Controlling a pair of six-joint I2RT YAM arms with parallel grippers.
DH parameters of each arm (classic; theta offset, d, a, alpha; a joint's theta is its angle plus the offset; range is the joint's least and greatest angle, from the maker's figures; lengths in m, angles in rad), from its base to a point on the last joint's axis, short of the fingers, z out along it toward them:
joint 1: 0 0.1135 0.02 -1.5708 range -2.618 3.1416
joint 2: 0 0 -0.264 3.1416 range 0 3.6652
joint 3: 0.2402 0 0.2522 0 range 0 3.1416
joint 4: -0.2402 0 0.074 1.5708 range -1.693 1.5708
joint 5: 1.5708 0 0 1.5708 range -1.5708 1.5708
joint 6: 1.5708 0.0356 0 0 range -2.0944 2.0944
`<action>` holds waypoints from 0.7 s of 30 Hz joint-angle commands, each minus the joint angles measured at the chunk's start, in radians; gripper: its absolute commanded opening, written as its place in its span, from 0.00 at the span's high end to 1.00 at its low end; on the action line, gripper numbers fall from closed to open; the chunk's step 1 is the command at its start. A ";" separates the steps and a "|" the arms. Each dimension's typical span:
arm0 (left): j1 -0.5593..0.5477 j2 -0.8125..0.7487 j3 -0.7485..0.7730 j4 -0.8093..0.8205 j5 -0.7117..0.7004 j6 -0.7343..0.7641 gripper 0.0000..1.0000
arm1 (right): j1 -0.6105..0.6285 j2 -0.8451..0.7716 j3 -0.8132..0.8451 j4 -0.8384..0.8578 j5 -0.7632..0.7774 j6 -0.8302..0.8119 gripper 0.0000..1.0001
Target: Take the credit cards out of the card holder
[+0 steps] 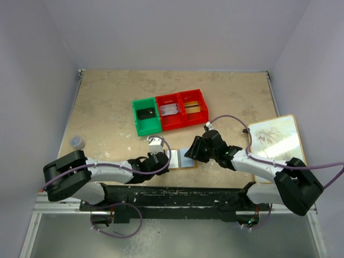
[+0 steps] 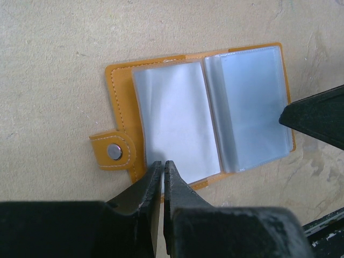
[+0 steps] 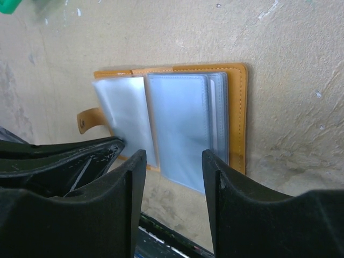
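Top external view: the arms hide part of the open card holder (image 1: 180, 159) on the table (image 1: 107, 97). The left gripper (image 2: 162, 167) is closed at its near edge. The right gripper (image 3: 174, 156) hangs half open above it, holding nothing. The green bin (image 1: 142, 127) contains a black card (image 1: 145, 114), and the red bins (image 1: 173, 125) contain a pale card (image 1: 169, 110) and a gold card (image 1: 192, 107).

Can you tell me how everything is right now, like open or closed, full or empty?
card holder, open, lying flat, pockets look empty.
left gripper, shut, tips at the holder's edge.
right gripper, open, above the holder.
black card, lying in the green bin.
grey card, lying in the middle red bin.
gold card, lying in the end red bin.
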State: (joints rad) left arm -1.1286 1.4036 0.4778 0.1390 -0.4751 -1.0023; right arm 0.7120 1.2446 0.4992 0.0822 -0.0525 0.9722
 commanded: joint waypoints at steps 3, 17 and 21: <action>-0.002 -0.006 0.001 -0.024 0.000 0.016 0.98 | -0.003 0.050 0.017 0.017 -0.017 -0.015 0.51; -0.002 -0.010 0.002 -0.027 0.004 0.019 0.98 | -0.002 0.075 -0.028 0.181 -0.064 0.034 0.52; -0.002 -0.011 0.002 -0.027 0.006 0.019 0.98 | -0.001 0.084 -0.088 0.345 -0.124 0.111 0.52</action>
State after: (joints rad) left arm -1.1282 1.4025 0.4778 0.1356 -0.4751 -1.0016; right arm 0.7109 1.3186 0.4625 0.2398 -0.1047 1.0061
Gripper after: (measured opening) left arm 0.026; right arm 0.483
